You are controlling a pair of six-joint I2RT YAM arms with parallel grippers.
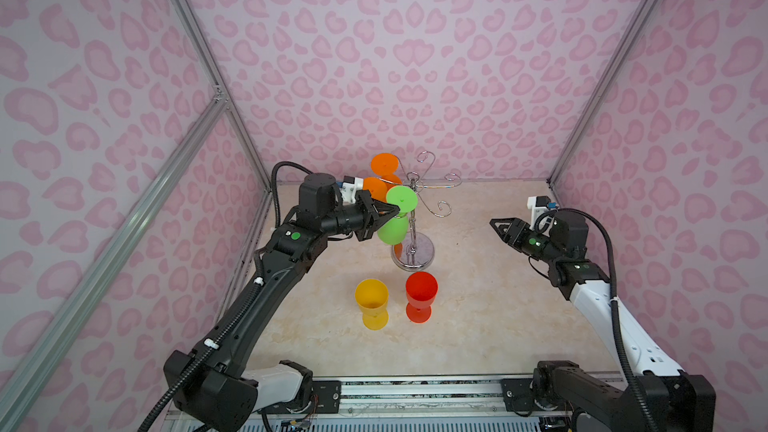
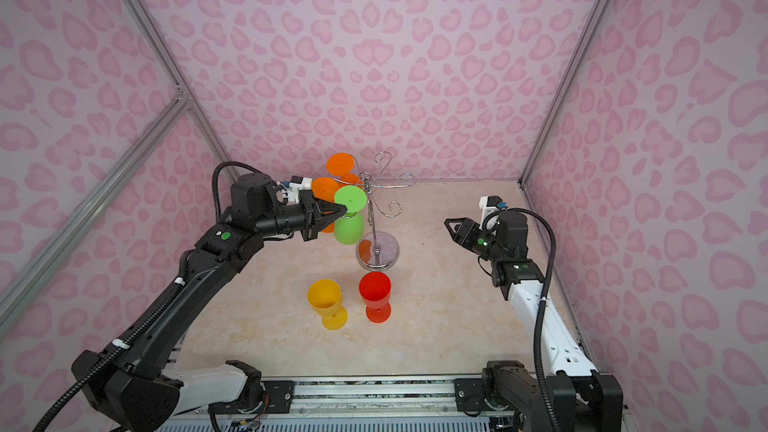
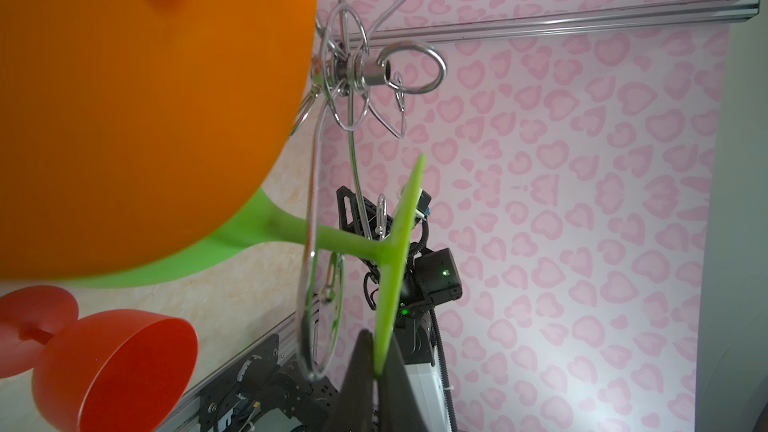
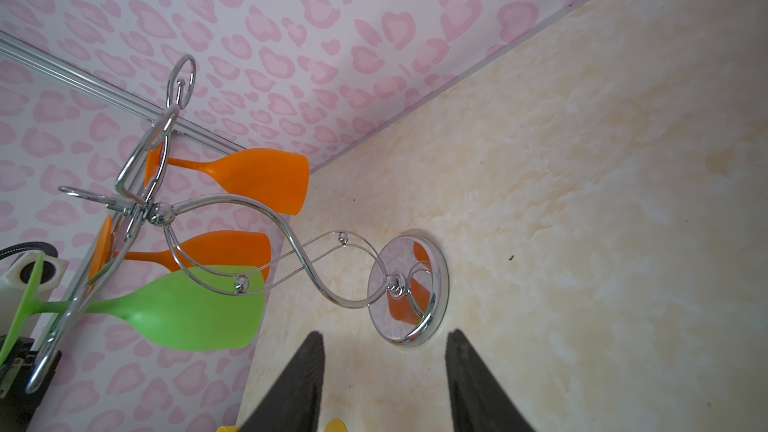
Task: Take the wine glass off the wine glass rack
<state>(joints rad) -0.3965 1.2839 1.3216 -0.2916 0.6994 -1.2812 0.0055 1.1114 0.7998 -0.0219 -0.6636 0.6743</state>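
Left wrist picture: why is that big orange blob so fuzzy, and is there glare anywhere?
Left wrist view: the orange glass sits close to the lens, so it blurs, while the green glass pinched by the left gripper looks sharper. Right wrist view: the wine glass rack has a mirror base reflecting orange, no harsh glare. Both top views: corners dim slightly.

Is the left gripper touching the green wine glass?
Touching. The left wrist view shows the left gripper shut on the foot of the green wine glass.

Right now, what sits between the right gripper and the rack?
Nothing. Only bare table lies between the right gripper and the rack. This shows in both top views, and the right wrist view shows the same.
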